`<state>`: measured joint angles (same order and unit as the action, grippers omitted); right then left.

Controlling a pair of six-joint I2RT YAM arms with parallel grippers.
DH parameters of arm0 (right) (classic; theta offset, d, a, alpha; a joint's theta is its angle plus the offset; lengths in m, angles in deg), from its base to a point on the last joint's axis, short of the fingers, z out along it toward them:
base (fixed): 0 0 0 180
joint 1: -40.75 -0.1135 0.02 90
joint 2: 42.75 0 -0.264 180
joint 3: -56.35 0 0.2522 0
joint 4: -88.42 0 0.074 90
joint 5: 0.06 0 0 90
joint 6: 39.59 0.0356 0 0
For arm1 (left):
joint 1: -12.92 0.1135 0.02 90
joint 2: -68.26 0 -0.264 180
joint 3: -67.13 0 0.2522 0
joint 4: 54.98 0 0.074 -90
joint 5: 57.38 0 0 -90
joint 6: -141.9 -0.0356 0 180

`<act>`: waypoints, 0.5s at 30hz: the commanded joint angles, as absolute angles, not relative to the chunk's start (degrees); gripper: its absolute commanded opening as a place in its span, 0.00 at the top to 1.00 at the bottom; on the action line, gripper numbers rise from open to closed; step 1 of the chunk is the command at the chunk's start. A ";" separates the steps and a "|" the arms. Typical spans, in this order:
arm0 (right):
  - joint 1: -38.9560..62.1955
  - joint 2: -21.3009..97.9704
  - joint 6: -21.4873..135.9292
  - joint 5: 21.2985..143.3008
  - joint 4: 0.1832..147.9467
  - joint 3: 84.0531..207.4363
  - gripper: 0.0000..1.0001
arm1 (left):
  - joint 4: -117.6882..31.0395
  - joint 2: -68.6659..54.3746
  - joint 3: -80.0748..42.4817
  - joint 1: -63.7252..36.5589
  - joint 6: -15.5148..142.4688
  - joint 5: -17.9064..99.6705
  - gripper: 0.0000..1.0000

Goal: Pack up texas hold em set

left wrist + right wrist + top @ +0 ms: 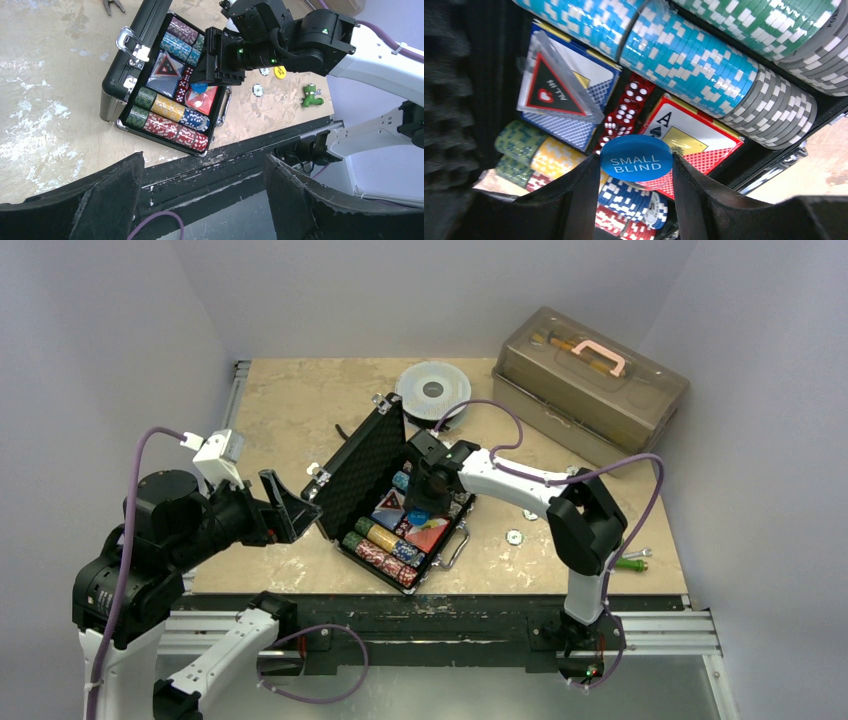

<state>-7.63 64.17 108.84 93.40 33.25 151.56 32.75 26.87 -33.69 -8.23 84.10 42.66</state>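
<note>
- Most is packed: the open case (400, 502) sits mid-table with rows of chips (696, 62), card decks (694, 137) and red dice (626, 112) in its foam.
- The right end effector (636, 172) pinches the blue disc (636, 157) just above the decks, not yet released.
- The left end effector (205, 200) is spread wide and empty, near the table's front-left edge.
- Likely left: a yellow disc (280, 72) and two white chips (258, 90) lying right of the case, then the lid and latches.
- The toolbox (590, 380) and spool (432, 390) stand behind; the right arm over the case blocks closing.
</note>
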 commanded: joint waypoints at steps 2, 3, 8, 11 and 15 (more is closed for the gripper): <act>-8.12 64.29 103.94 95.79 30.74 153.28 0.76 | 33.26 26.88 -35.78 -8.62 82.62 42.07 0.14; -8.16 64.49 102.80 96.65 30.53 153.52 0.76 | 33.43 26.87 -35.87 -8.62 82.51 41.93 0.14; -8.57 65.69 97.23 97.93 31.96 156.03 0.76 | 33.40 26.78 -35.86 -8.61 82.48 42.15 0.14; -8.99 66.69 95.23 96.87 33.42 157.04 0.76 | 33.30 26.60 -35.56 -8.62 82.55 42.47 0.14; -9.00 69.21 93.76 98.31 32.43 158.80 0.76 | 33.11 26.60 -35.66 -8.62 82.70 42.56 0.14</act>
